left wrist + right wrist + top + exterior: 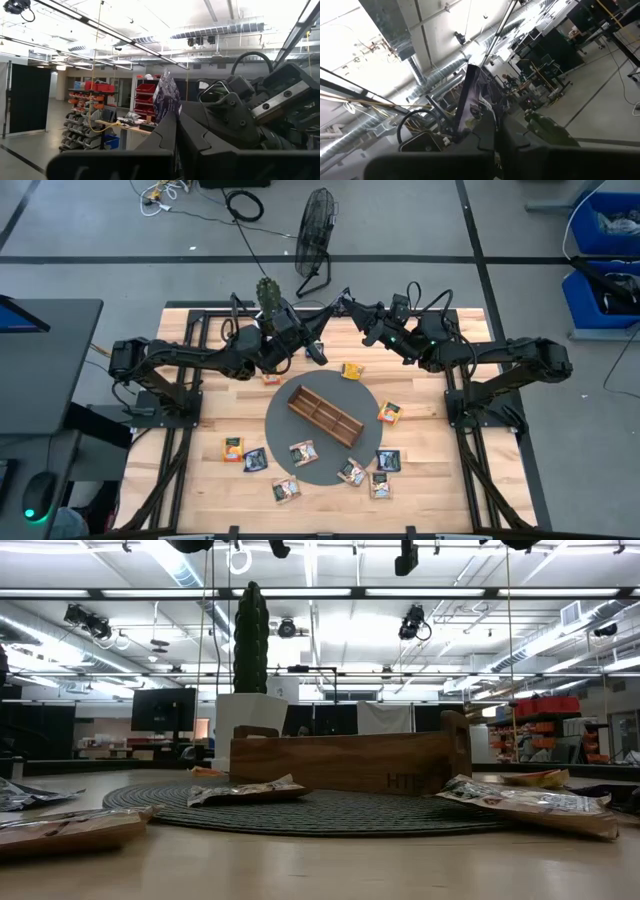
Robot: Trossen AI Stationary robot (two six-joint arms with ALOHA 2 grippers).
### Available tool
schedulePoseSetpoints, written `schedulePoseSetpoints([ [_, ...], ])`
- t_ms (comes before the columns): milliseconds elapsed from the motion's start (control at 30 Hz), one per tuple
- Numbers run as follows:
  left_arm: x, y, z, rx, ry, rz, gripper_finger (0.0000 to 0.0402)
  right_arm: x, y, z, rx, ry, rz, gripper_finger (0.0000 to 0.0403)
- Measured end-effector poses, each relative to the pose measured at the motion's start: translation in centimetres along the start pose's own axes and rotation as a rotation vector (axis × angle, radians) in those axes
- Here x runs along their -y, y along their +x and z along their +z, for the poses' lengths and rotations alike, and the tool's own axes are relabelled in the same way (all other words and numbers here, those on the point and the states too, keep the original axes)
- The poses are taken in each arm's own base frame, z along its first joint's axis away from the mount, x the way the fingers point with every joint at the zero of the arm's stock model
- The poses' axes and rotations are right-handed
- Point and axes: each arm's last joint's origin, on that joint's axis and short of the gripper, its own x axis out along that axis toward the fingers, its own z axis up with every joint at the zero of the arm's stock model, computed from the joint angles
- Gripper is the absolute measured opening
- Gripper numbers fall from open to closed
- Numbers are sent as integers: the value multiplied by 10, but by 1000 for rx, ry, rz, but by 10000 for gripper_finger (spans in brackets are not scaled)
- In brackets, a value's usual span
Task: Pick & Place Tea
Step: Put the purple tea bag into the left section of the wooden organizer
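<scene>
A dark blue tea packet [166, 97] is held up in the air over the table's far middle, between both arms. My left gripper [328, 312] and my right gripper [350, 304] meet there tip to tip, each shut on it. The packet [472, 97] also stands beyond the fingers in the right wrist view. Several more tea packets lie flat on the table: orange ones [352, 370] [389, 412], dark ones [256, 459] [388, 460] and pale ones [303, 452]. The wooden divided tray [325, 415] sits on a round dark mat [290, 435]. My left gripper pinches one edge of the dark packet [169, 113] between its two shut fingers, slanting upward from the table's left. The packet stands up past the fingertips, lifted clear of the table. My right gripper pinches another edge of the same packet [466, 125] between its two shut fingers, slanting upward from the table's right. The packet sticks out beyond the fingertips, nearly edge-on to the wrist view.
A cactus [267, 295] in a white pot [250, 725] stands at the far edge, close beside my left arm. A fan [316, 235] stands on the floor beyond the table. The near half of the table holds most of the scattered packets.
</scene>
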Motion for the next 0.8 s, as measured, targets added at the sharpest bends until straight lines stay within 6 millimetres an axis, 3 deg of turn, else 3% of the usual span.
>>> schedulePoseSetpoints([
  [233,-4,-6,16,-59,29,-31,3,-6,-6,9,-44,-55,51,85],
  [500,-23,-32,55,-264,121,-122,2,-17,-36,39,-169,-171,58,173],
  [667,-30,-35,78,-468,205,-282,1,-19,-56,54,-236,-217,28,192],
  [800,-27,-29,89,-669,371,-457,1,-15,-67,54,-336,-247,-3,189],
])
